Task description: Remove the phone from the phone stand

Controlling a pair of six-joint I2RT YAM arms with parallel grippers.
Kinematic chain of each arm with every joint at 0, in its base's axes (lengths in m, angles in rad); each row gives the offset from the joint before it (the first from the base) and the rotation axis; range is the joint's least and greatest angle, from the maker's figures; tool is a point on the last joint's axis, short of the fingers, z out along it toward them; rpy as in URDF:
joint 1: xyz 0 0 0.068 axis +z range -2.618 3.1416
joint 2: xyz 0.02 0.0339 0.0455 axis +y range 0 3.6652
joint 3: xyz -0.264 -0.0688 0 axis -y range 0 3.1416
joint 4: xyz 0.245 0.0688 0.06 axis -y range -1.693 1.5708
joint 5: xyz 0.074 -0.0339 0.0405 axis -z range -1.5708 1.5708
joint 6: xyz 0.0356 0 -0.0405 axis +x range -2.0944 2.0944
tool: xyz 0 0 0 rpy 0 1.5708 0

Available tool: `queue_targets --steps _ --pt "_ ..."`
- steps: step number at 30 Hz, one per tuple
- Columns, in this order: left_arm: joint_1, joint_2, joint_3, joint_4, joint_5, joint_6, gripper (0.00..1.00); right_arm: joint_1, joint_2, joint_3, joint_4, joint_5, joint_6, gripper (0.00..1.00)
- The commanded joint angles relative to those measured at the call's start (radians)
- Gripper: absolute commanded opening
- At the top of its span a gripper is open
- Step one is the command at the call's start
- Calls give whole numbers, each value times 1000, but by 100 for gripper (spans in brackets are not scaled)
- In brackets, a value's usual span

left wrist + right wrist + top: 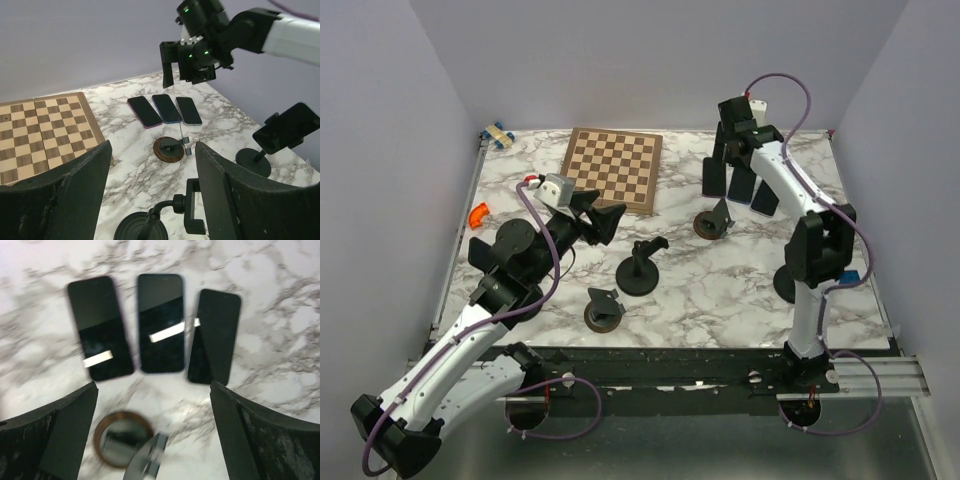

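A dark phone [287, 127] sits clamped in a black phone stand [253, 162] at the right of the left wrist view. In the top view the right arm mostly hides it, and only the stand's base [785, 287] shows. Three more phones [160, 322] lie flat side by side at the back right of the table. My right gripper [152, 387] is open and empty, moving fast, well above the table. My left gripper [152, 150] is open and empty at mid-left [595, 215], above an empty black stand [150, 225].
An empty brown-based stand [713, 222] stands in front of the flat phones. The empty black stand [638, 270] is at the centre, and another brown-based stand [604, 310] is nearer the front. A chessboard [613, 167] lies at the back. An orange piece [478, 213] lies at the left edge.
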Motion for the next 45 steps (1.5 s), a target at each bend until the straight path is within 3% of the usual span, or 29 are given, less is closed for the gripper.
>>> queue_targets --steps 1,4,7,13,18,23,30,36,45 --pt "-2 3 1 18 39 -12 76 16 -241 -148 0 -271 61 100" --pt "-1 3 1 18 41 -14 76 22 -454 -334 79 -351 72 100" --pt "-1 7 5 19 57 -23 76 22 -705 -519 136 -326 105 100" --pt "-1 10 6 25 91 -44 76 21 -1125 -756 159 -142 157 100" --pt "0 8 6 21 94 -49 76 21 -1322 -825 115 22 156 98" --pt "-2 7 3 25 93 -47 76 21 -1309 -815 -54 207 244 95" --pt "-2 20 4 21 92 -47 76 22 -1161 -772 -260 139 405 94" --pt "-2 26 7 21 97 -50 76 22 -1173 -763 -309 149 413 93" --pt "-2 32 9 22 108 -57 76 22 -1174 -786 -383 131 422 78"
